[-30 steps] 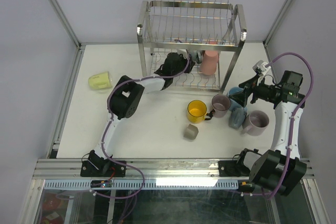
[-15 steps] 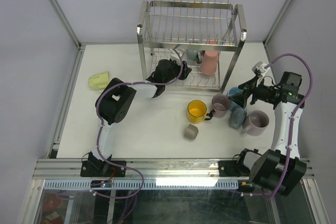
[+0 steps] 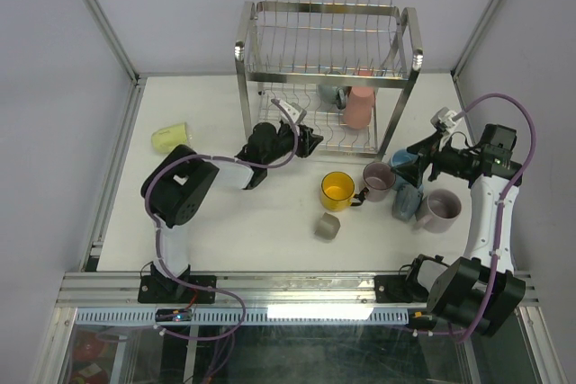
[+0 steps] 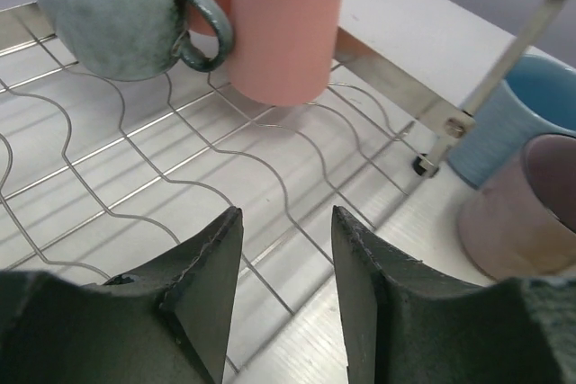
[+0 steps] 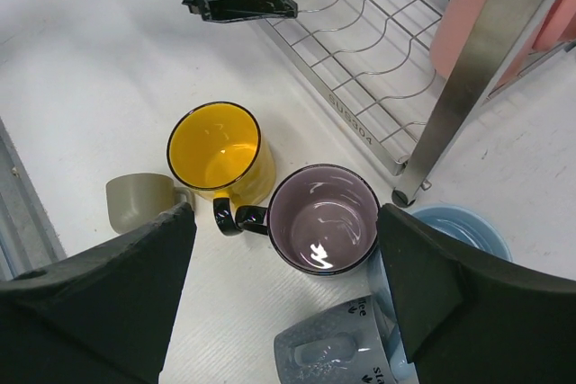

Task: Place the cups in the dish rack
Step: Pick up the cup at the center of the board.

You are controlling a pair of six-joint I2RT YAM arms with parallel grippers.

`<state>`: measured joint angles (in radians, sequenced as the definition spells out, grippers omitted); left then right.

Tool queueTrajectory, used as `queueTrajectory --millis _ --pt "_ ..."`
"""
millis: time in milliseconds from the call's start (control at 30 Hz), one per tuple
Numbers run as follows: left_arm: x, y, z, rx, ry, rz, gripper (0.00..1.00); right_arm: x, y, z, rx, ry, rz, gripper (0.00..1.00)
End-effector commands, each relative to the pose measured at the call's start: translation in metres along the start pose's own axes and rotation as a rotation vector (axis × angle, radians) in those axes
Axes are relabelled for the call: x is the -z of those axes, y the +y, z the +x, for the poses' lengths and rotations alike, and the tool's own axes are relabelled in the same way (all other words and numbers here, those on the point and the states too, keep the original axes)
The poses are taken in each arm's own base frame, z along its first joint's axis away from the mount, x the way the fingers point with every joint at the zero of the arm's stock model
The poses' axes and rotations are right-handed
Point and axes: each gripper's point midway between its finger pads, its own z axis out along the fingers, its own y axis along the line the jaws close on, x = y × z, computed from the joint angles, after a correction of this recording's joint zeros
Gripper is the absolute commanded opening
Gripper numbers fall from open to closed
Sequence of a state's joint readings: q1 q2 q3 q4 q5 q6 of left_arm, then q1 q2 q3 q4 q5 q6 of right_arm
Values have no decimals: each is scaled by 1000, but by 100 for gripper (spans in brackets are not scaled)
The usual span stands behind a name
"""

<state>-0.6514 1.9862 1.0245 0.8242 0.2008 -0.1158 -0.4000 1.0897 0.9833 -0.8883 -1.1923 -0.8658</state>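
The pink cup [image 4: 283, 24] is standing upright in the dish rack [image 4: 396, 78] (lower tier); left gripper [image 4: 286, 222] and right gripper [image 5: 286, 222] are gaping, empty.

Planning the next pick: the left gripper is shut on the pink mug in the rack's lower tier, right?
No: the left gripper is open, short of the pink mug in the dish rack's lower tier, as the left wrist view shows.

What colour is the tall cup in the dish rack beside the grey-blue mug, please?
The tall cup is plain pink, with no pattern. The left wrist view shows it best.
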Motion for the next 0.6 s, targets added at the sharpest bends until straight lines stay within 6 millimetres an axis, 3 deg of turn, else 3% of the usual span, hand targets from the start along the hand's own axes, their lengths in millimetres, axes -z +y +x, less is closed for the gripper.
queueTrajectory --millis 0,300,467,567 --pt "24 -38 -69 -100 -217 128 44 1 12 -9 70 -49 -42 85" --pt "82 -66 -78 -127 -267 192 56 1 32 -10 153 -96 -120 85" --pt "113 -76 -83 -88 -278 206 66 -1 45 -8 274 -117 -173 99" --pt "133 -82 -79 -56 -289 220 75 -4 54 -8 298 -121 -214 99"
